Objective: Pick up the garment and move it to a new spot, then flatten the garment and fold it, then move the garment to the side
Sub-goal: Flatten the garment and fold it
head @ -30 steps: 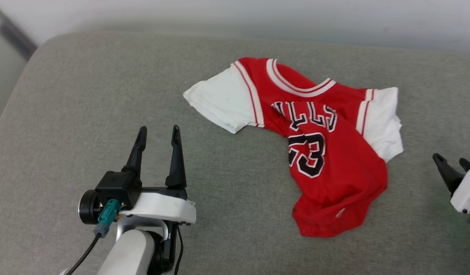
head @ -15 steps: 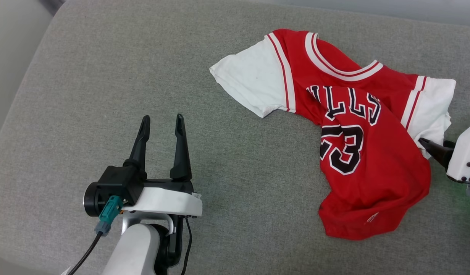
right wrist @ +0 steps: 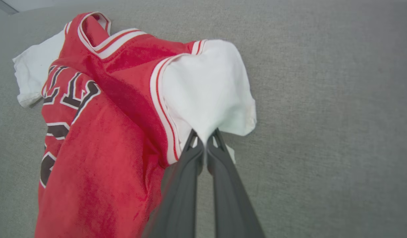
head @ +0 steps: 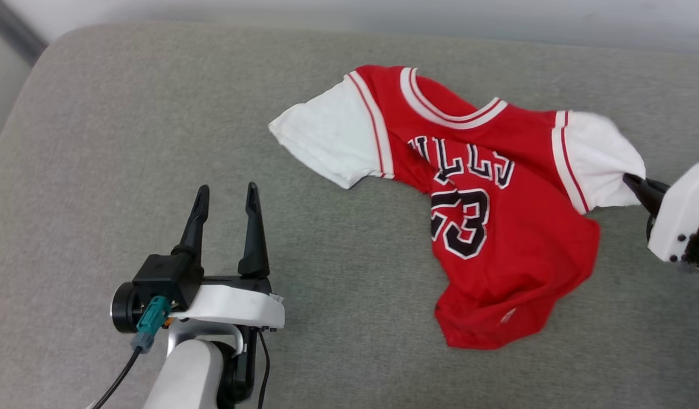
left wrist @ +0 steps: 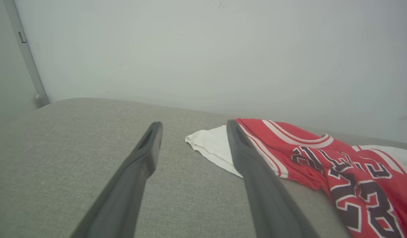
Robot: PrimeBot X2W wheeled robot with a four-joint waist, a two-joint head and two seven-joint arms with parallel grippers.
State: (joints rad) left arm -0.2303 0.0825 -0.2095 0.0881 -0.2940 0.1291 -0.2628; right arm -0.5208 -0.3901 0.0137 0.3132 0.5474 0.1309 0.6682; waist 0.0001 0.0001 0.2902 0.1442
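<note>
The garment [head: 514, 238], a red jersey with white sleeves and a black 23, lies crumpled on the grey cushion [head: 128, 142], chest up. My right gripper [head: 630, 180] is shut on the hem of its right-hand white sleeve [right wrist: 210, 89], which is pulled up into a taut peak at the fingertips [right wrist: 205, 140]. My left gripper [head: 224, 193] stands open above bare cushion, well to the left of the other white sleeve [head: 326, 136]. In the left wrist view that gripper [left wrist: 191, 127] frames the near sleeve [left wrist: 213, 143] beyond its fingers.
A pale wall [left wrist: 206, 49] rises behind the cushion's far edge. The cushion's rounded left corner [head: 37, 57] drops off beside a dark strip. Bare grey fabric stretches left of and in front of the jersey.
The camera shifted between frames. My right gripper closed on the right sleeve's hem and lifted it outward, stretching that sleeve. The left gripper stayed open in place.
</note>
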